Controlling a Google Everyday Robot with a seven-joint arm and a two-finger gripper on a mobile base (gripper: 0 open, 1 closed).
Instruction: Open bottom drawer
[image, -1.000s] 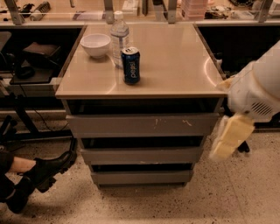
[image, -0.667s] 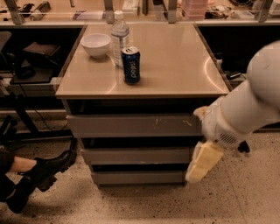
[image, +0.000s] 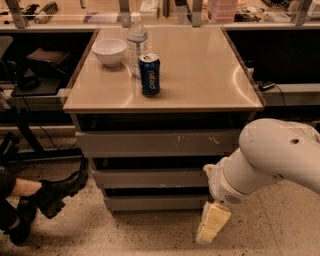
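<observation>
The bottom drawer (image: 155, 202) is the lowest and shortest of three grey handleless fronts under the beige cabinet top. Its plain front sits with a dark gap showing above it. Above it are the middle drawer (image: 150, 178) and the wide top drawer (image: 155, 143) with pale scratch marks. My gripper (image: 212, 223) hangs at the end of the white arm, pointing down, just right of and in front of the bottom drawer's right end, near the floor. Its cream fingers show as one block.
On the cabinet top (image: 210, 75) stand a white bowl (image: 109, 51), a clear water bottle (image: 136, 42) and a blue soda can (image: 149, 74). A person's black boots (image: 47, 192) rest on the floor at left. Dark shelving flanks both sides.
My arm has swung left and down across the cabinet's right side. The gripper went from beside the top drawers to level with the bottom drawer. The drawers have not moved.
</observation>
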